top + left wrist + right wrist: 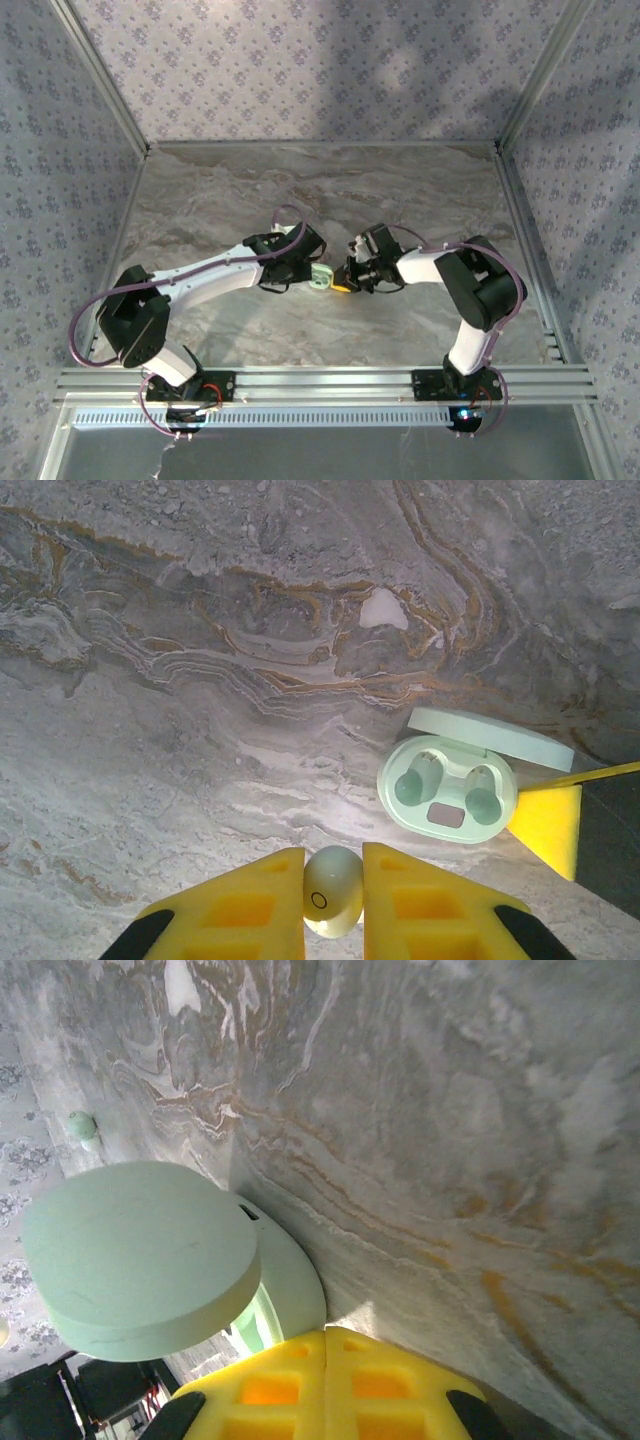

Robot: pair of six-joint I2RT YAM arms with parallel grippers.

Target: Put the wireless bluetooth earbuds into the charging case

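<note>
From above, the left gripper (300, 272) and right gripper (345, 282) are meeting at the charging case (320, 278) on the counter (220, 200). The left wrist view is showing the open case's sockets (415, 780) lying empty — nothing seated yet — while the left gripper (333, 860) is clamping one earbud (333, 900) near it. In the right wrist view the right gripper (326, 1345) is holding its fingers together, empty, beside the lid (140, 1255) — a second earbud (82, 1126) seems to be lying beyond.
</note>
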